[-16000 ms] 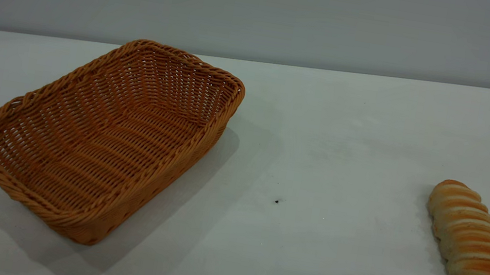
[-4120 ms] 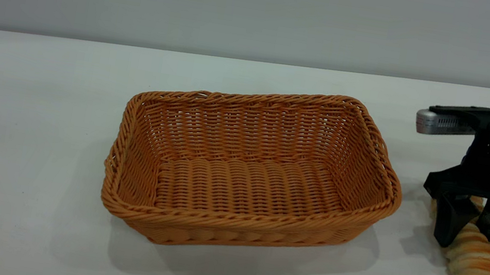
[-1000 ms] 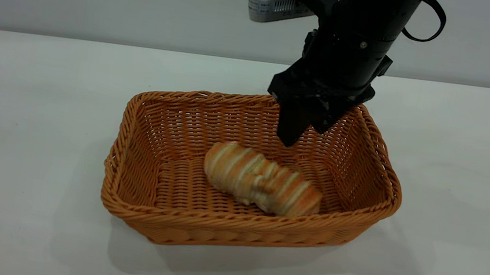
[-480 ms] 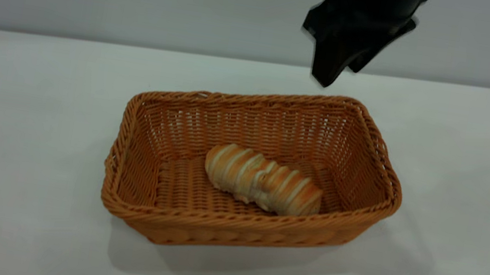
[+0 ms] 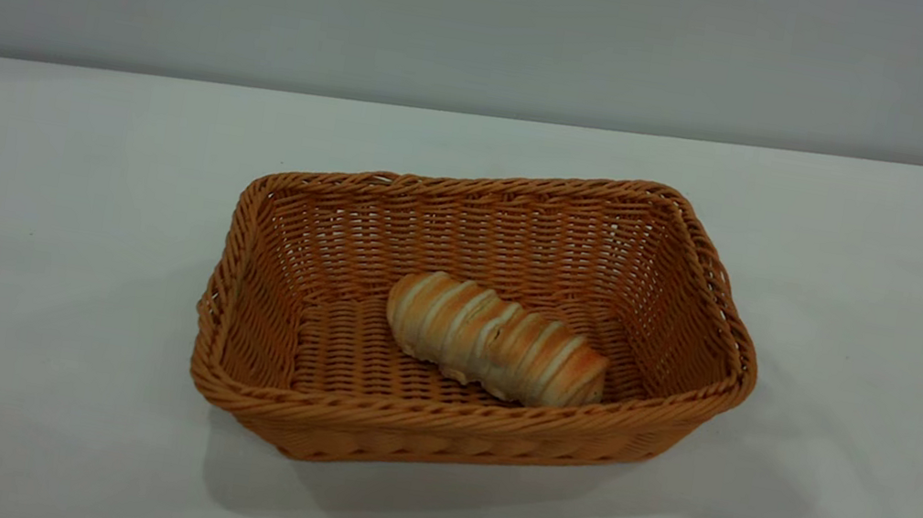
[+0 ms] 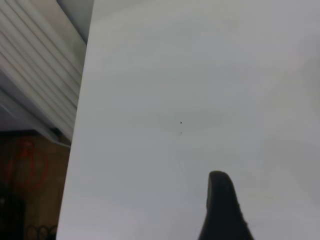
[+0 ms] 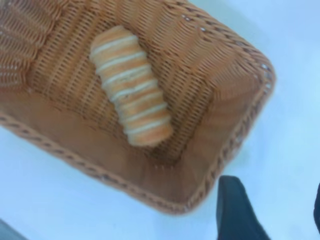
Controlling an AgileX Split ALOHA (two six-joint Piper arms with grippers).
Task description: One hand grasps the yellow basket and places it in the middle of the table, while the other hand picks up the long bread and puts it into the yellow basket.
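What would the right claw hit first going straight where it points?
The right claw probably meets the plain white tabletop, just outside the orange woven wicker basket's corner; depth is unclear.

Long bread (image 5: 493, 352) inside yellow basket (image 5: 707, 261), mid-table (image 5: 47, 184)

- No text, label, brand, number or sign can be read in any view.
- The yellow basket (image 5: 433, 440) shows only plain woven wicker, with no tag or print.
- The long bread (image 5: 493, 352) inside the yellow basket carries pale stripes only, no wrapper or sticker.
- The worktop (image 5: 886, 271) around the yellow basket bears nothing but tiny dark specks.
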